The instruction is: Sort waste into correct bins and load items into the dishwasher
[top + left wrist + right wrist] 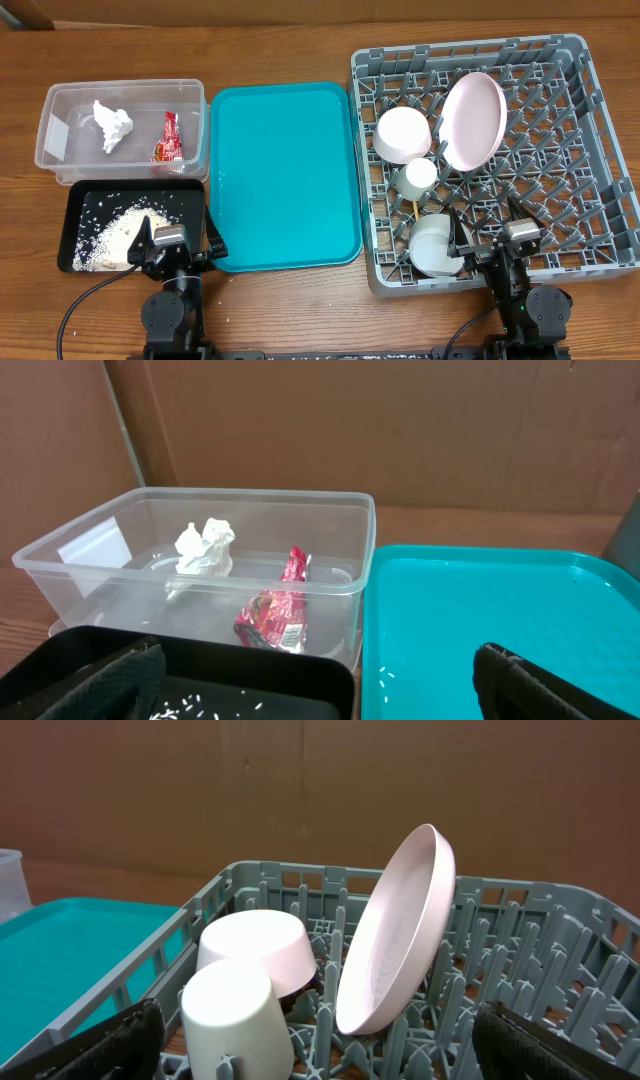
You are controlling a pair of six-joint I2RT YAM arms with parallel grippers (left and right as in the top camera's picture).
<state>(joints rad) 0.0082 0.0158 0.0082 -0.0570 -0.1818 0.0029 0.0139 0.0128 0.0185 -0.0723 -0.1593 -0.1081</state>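
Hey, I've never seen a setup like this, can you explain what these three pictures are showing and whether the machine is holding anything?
This is a robot with two arms at a wooden table. One picture looks down from above; the other two come from cameras on each wrist.

On the table: a clear tub holding a tissue wad and a red wrapper, a black tray with rice, a teal tray with nothing on it, and a grey dish rack with a pink plate standing on edge, a white bowl and white cups.

The left hand and right hand are both open and hold nothing.
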